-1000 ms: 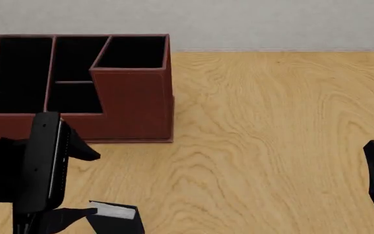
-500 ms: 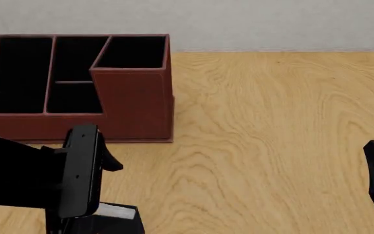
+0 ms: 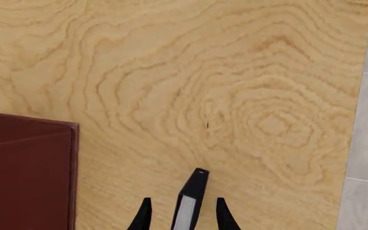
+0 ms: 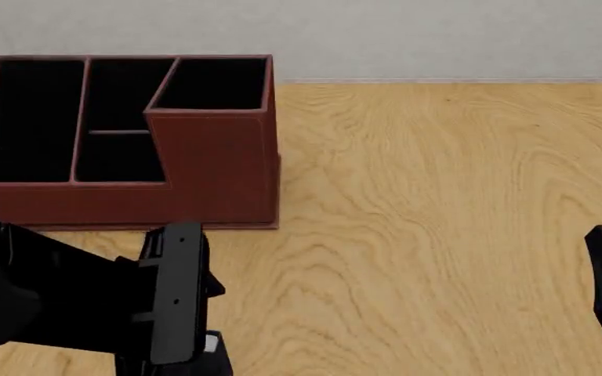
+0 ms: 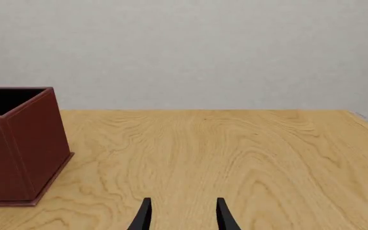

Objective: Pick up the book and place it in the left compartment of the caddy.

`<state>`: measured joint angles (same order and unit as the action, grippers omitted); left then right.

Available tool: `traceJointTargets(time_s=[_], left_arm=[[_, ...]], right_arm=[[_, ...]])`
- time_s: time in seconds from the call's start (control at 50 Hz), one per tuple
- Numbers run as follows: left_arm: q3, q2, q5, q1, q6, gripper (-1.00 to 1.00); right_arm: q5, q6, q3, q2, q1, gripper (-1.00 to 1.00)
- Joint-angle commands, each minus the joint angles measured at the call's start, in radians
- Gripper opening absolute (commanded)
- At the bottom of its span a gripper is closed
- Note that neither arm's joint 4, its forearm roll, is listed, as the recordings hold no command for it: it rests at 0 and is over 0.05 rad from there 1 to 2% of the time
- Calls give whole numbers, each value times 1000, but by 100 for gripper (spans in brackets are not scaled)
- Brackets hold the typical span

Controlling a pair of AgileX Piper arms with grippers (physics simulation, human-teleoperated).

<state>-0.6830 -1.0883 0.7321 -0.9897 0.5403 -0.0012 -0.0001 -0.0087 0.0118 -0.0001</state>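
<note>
The black book (image 3: 191,199) stands on edge on the wooden table, its grey-white pages showing. My left gripper (image 3: 184,218) is open and straddles it, one finger on each side with a small gap to the covers. In the front view my left arm hides nearly all of the book (image 4: 213,345). The reddish-brown caddy (image 4: 217,168) stands at the back left, a short way beyond the arm. Its long left compartment (image 4: 27,117) is black inside and holds nothing. My right gripper (image 5: 182,218) is open and holds nothing, low at the right edge of the front view.
The caddy's taller square end section (image 4: 212,84) rises at its right end, with two small middle sections (image 4: 123,125) beside it. A corner of the caddy (image 3: 27,172) shows near the left gripper. A grey wall (image 4: 437,35) runs behind the table.
My left arm has swung to the right and come down over the book, which now shows only as a sliver in the front view. The right arm has not moved.
</note>
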Motion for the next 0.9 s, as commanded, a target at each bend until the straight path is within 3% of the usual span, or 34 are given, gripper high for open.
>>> traceJointTargets(time_s=[0.02,0.46,0.9], left_arm=[[32,-33,-41,-16,-36,100],[75,-66,-98,-33,-95,100],[137,-50,-141,25,-69,100]], right_arm=[[1,0,2,-3,0,100],[1,0,2,-3,0,100],[1,0,2,-3,0,100]])
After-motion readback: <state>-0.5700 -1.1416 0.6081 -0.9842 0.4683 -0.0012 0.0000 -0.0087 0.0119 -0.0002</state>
